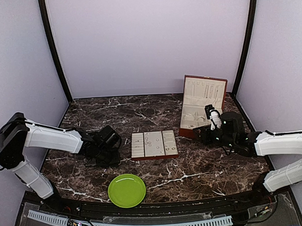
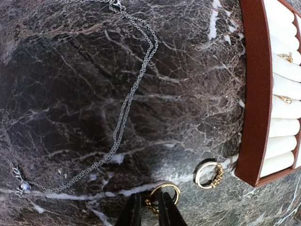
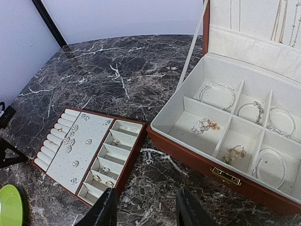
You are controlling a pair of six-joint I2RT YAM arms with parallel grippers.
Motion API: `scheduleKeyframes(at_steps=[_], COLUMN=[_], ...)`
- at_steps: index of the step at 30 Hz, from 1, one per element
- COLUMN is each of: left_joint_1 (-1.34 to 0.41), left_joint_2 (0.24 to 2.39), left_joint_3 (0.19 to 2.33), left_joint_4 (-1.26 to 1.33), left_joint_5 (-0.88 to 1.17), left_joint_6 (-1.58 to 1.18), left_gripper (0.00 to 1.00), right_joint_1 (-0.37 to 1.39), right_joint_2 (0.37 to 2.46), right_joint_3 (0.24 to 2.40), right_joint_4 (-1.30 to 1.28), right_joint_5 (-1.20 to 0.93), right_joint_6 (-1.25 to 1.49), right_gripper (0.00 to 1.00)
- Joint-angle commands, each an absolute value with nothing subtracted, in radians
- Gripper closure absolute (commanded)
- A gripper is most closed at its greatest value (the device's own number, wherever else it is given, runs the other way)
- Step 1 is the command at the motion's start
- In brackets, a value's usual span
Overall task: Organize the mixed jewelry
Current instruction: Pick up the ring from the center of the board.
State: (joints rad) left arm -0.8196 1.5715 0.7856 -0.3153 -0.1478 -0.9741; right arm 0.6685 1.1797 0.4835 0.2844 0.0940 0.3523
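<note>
1. The thin silvery chain (image 2: 123,113) is lying loose on the dark marble tabletop (image 2: 70,94), with a small bead (image 2: 24,187) at one end.
2. In the left wrist view its long axis is running diagonally from top centre to lower left, bead end pointing lower left.
3. A second gold ring (image 2: 217,175) is sitting just beside the ring tray (image 2: 254,94) corner.
4. The left gripper (image 2: 149,212) is holding its fingers nearly together, with the nearer gold ring (image 2: 165,184) at their tips. Honestly can't tell if it's actually pinching it.
5. The right gripper (image 3: 146,212) is hanging with fingers spread and nothing between them, in front of the open jewelry box (image 3: 197,155).
</note>
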Motion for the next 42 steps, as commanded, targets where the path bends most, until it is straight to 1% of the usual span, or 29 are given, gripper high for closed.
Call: scheduleKeyframes(at_steps=[1,8,15,26,33,37,42], left_joint_1=[-0.830,-0.834,-0.844,-0.870,-0.893,-0.892,-0.894], left_joint_2=[1.583,1.583,1.585,1.545,1.519,1.492,1.488], left_joint_3=[0.805,0.813,0.867,0.922,1.018,1.065,1.121], left_joint_4=[-0.344,-0.360,-0.438,-0.493,-0.523,-0.492,-0.409], left_joint_5=[-0.155,-0.165,-0.219,-0.321,-0.351,-0.333,-0.275], left_joint_6=[-0.979,-0.966,-0.906,-0.799,-0.602,-0.452,-0.236], left_gripper=[0.85,0.93,1.00,1.00,1.00,1.00,1.00], right_joint_1=[0.663,0.663,0.663,0.663,0.663,0.663,0.664], right_joint_2=[1.183,1.171,1.172,1.173,1.106,1.037,1.001], right_joint_3=[0.473,0.468,0.466,0.459,0.456,0.462,0.510], right_joint_4=[0.310,0.311,0.311,0.325,0.320,0.290,0.188], right_joint_5=[0.115,0.121,0.127,0.119,0.074,-0.009,-0.152], right_joint_6=[0.349,0.351,0.350,0.347,0.358,0.383,0.420], right_gripper=[0.57,0.57,0.57,0.57,0.58,0.58,0.58])
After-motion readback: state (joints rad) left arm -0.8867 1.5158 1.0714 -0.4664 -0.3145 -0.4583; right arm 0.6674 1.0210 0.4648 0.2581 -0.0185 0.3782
